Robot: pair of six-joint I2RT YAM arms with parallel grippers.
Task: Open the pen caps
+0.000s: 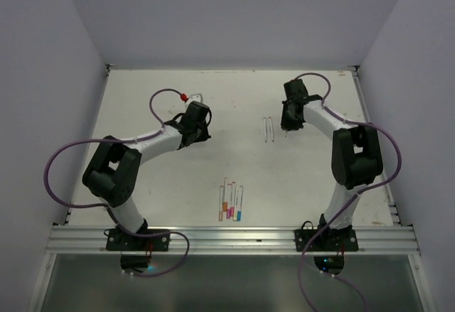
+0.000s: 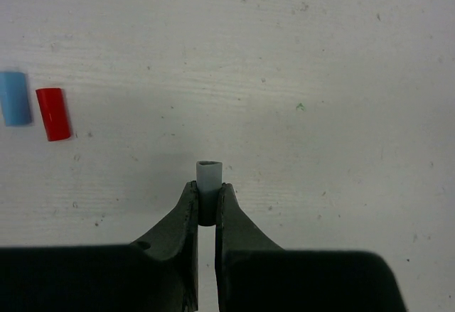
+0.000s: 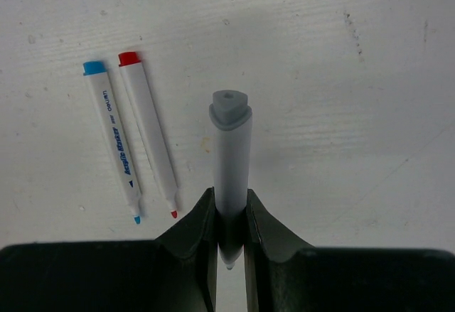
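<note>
My left gripper (image 2: 207, 202) is pinched shut on the grey cap (image 2: 209, 177); my right gripper (image 3: 231, 216) clamps the uncapped grey pen (image 3: 231, 148). The capped pens (image 1: 231, 202) lie by the table's (image 1: 142, 99) near edge, pointing away, midway between the arms.

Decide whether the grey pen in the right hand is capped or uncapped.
Uncapped: the grey pen shows a bare tip in the right hand, while the grey cap is pinched in the left hand.
</note>
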